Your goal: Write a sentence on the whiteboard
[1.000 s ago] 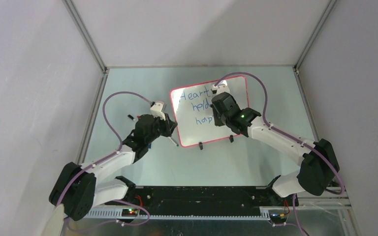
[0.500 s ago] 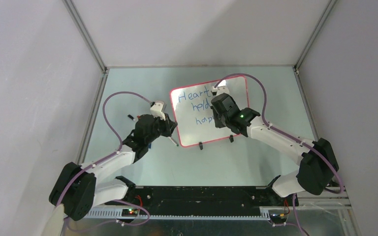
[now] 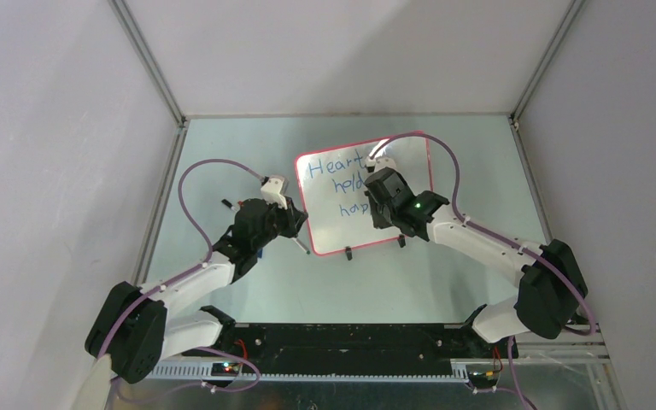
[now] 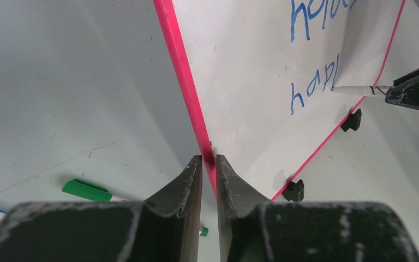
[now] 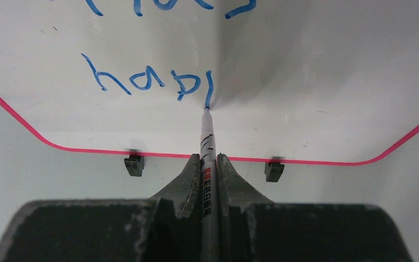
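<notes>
Pale green table (image 3: 325, 286) filled the floor of a grey-walled enclosure, with both arm bases bolted along its near edge. From the near left, the left arm reached forward and inward. Its left hand (image 4: 208, 161) was clamped on the red frame (image 4: 188, 98) of the whiteboard (image 4: 245, 76), one finger on each side of the board's left edge, a little below its middle. Just beside that hand, a green-capped pen (image 4: 85, 189) lay flat on the table.

From the near right, the right arm stretched over the board's right half. Its right hand (image 5: 210, 159) was closed tight on a marker (image 5: 208, 139) with a white barrel and black and red print, pointing away from the wrist. The marker's tip touched the glossy white surface at the lower end of a single blue stroke.

The whiteboard sat at the middle of the table between the two hands, its near edge carried on two small black feet (image 5: 134, 165). The sentence (image 3: 340, 184) ran in thin blue handwriting down the board's left half, in three short lines. These read "Heart", then "hold", then "hap" followed by the stroke under the tip; the right arm hid whatever lay further right. Beyond the board, bare table ran to the back walls (image 3: 333, 60).
</notes>
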Robot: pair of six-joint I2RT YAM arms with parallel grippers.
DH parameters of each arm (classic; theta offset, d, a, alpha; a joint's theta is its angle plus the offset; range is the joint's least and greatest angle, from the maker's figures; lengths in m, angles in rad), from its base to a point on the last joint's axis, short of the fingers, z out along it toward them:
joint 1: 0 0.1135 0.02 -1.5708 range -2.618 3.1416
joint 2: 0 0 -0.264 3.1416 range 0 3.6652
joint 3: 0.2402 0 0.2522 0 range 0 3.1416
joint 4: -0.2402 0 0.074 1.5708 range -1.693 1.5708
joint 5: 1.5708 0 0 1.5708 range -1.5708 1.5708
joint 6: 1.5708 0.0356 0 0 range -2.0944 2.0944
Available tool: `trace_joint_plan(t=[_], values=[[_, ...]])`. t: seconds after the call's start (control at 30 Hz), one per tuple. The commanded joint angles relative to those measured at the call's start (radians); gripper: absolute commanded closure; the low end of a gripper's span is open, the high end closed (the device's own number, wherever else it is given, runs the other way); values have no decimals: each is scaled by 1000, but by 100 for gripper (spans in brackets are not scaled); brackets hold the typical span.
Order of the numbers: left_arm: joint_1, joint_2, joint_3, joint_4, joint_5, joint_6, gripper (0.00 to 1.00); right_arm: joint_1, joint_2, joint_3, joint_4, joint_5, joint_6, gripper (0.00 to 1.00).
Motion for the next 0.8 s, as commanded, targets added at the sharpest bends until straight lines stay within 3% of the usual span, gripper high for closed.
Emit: trace_joint_plan(t=[0.0, 0.77], values=[[-4, -24, 12, 21, -10, 23, 80, 5, -13, -8, 6, 17, 10, 100], [-5, -23, 12, 21, -11, 23, 80, -30, -58, 48, 66, 10, -31, 100]])
